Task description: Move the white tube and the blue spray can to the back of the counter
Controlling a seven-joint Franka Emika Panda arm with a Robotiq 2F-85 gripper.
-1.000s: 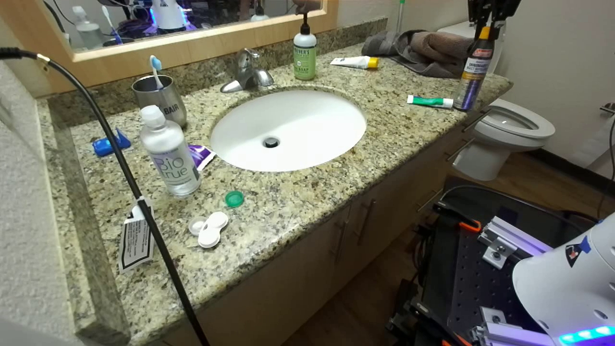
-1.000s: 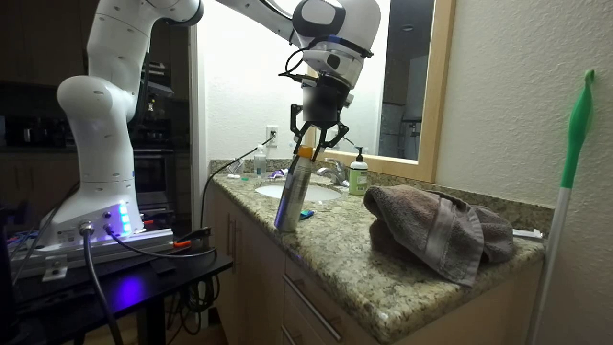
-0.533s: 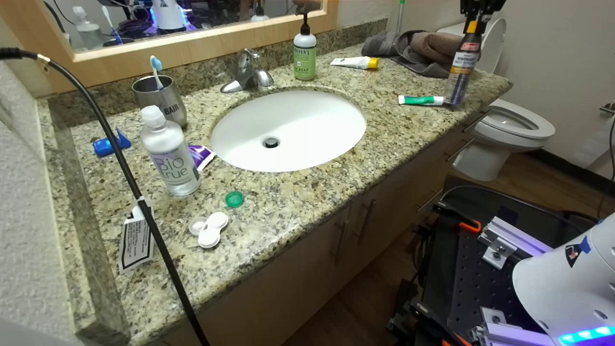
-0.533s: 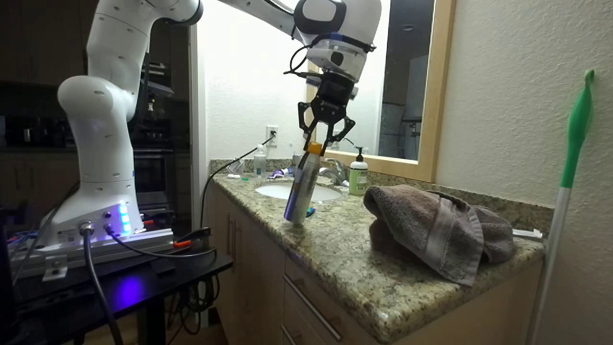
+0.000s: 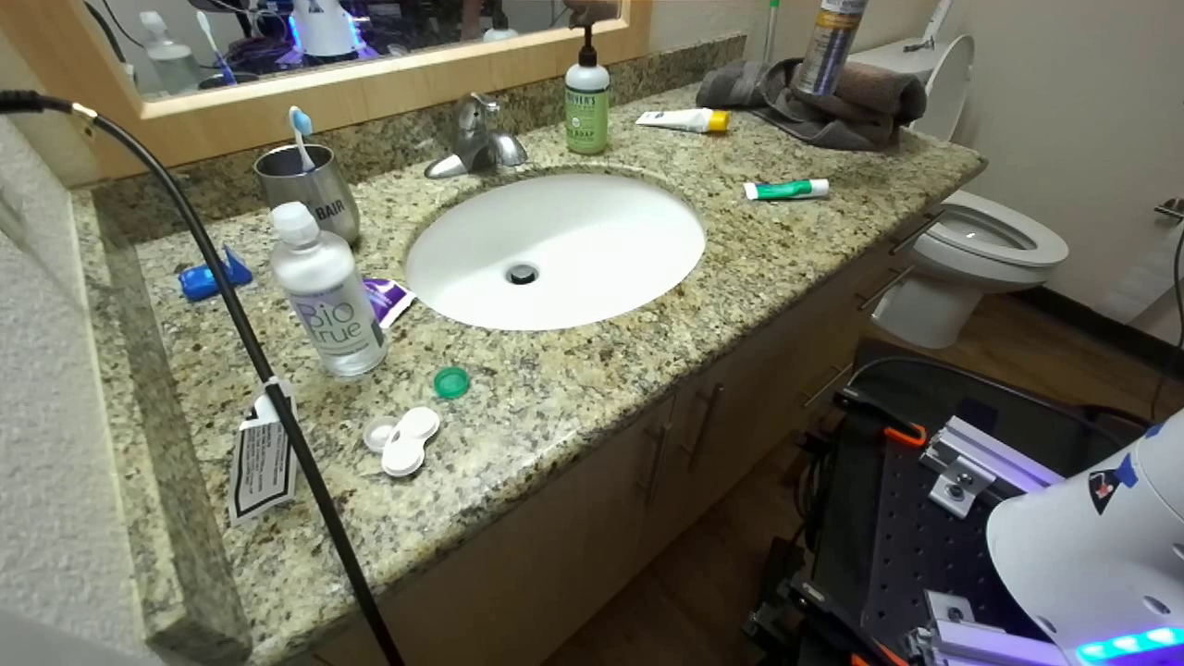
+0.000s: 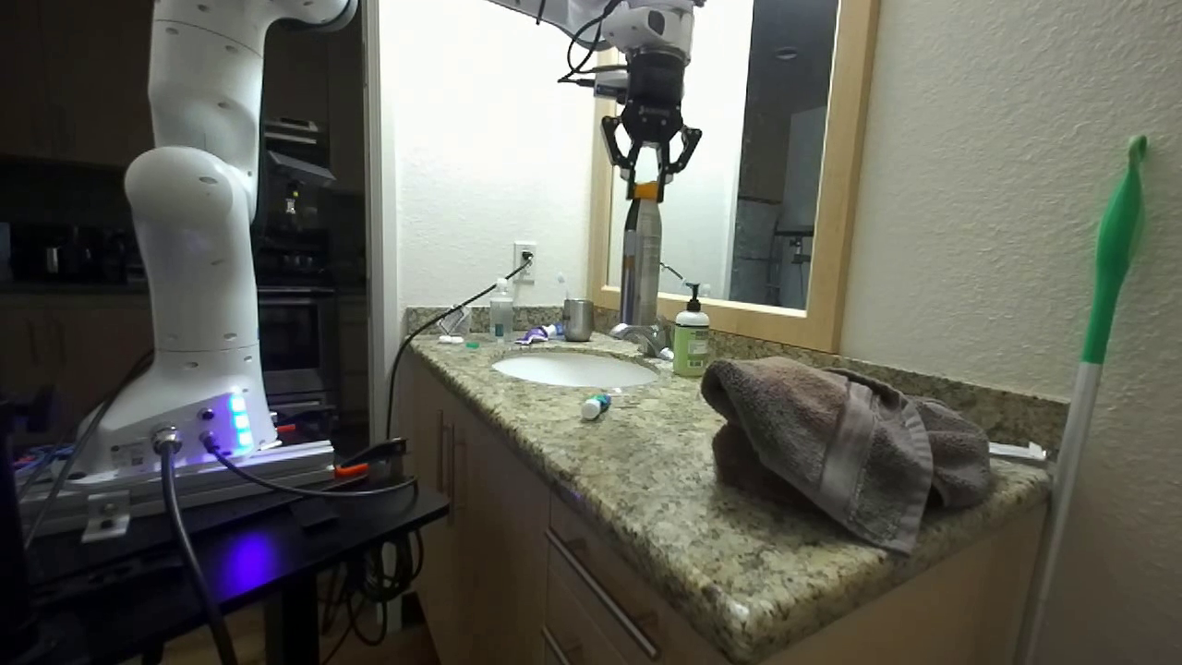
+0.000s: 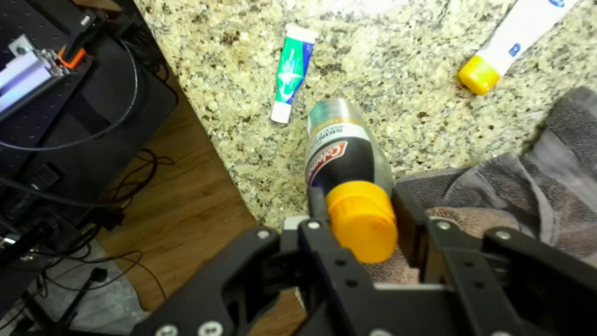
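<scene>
The blue spray can has a dark and silver body with an orange cap. My gripper is shut on it at the cap, with one finger on each side in the wrist view. The can hangs nearly upright, lifted off the granite counter. In an exterior view the gripper is out of frame above. The white tube, with a yellow cap, lies flat on the counter between the soap bottle and the towel. It also shows in the wrist view.
A small green tube lies near the counter's front. A grey-brown towel is heaped at one end. A green soap bottle, faucet and white sink are nearby. The wood-framed mirror stands behind the counter.
The can, tilted low at the counter's front edge, has risen with my gripper and swung nearly upright. The green tube has slid a little toward the sink and now lies apart from the can.
</scene>
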